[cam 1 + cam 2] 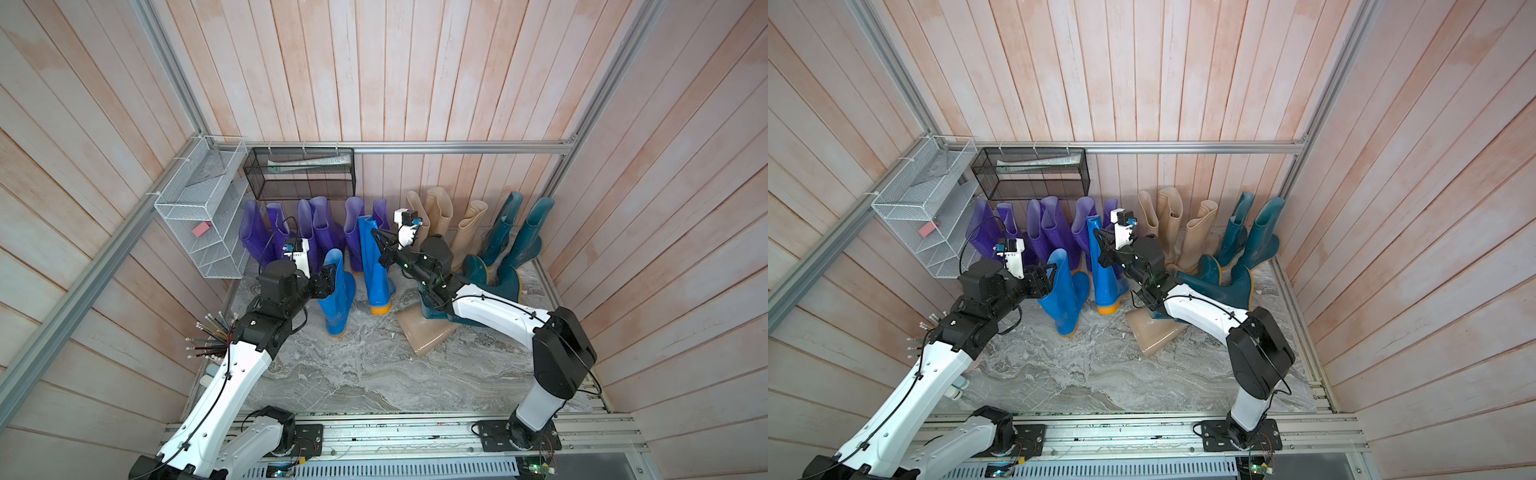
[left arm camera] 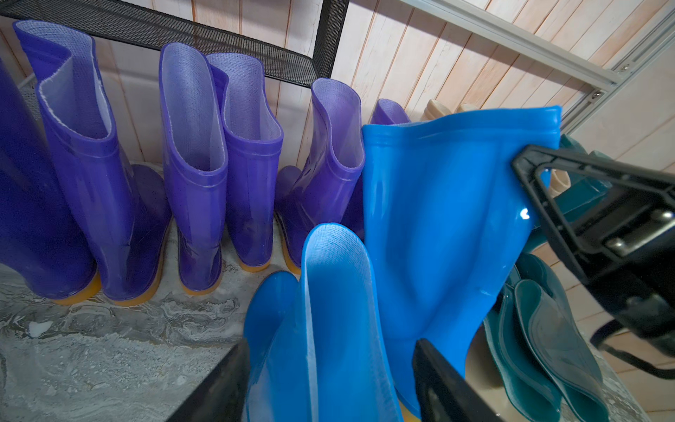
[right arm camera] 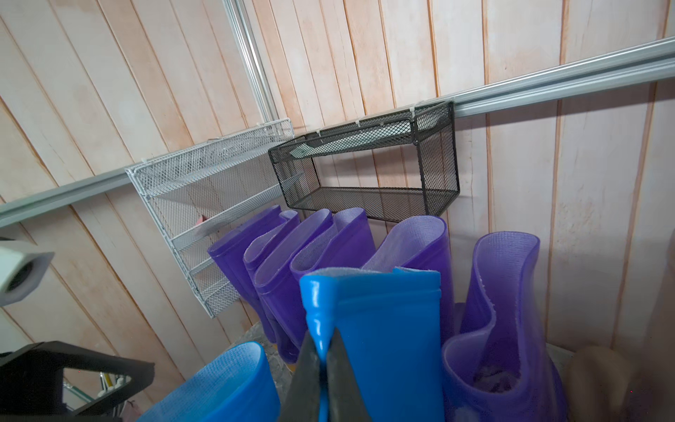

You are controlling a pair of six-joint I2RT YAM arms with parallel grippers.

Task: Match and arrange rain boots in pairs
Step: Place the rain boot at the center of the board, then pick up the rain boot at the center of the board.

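Note:
Two bright blue rain boots stand mid-floor. The nearer blue boot [image 1: 338,299] [image 2: 339,310] leans a little, its shaft between the fingers of my left gripper [image 1: 332,276] [image 2: 332,345], which is open; a sliver of gap shows on one side. My right gripper [image 1: 375,233] [image 3: 321,336] is shut on the top rim of the upright blue boot [image 1: 374,274] [image 3: 383,329]. Along the back wall stand several purple boots [image 1: 320,224], then beige boots [image 1: 440,212] and dark teal boots [image 1: 528,232]. One beige boot [image 1: 428,332] and some teal boots [image 1: 498,282] lie on the floor under my right arm.
A white wire shelf [image 1: 199,216] hangs on the left wall and a black mesh basket [image 1: 299,174] hangs just above the purple boots. A bundle of pencils [image 1: 208,336] sticks out near my left arm. The grey marbled floor [image 1: 374,374] stretches toward the front rail.

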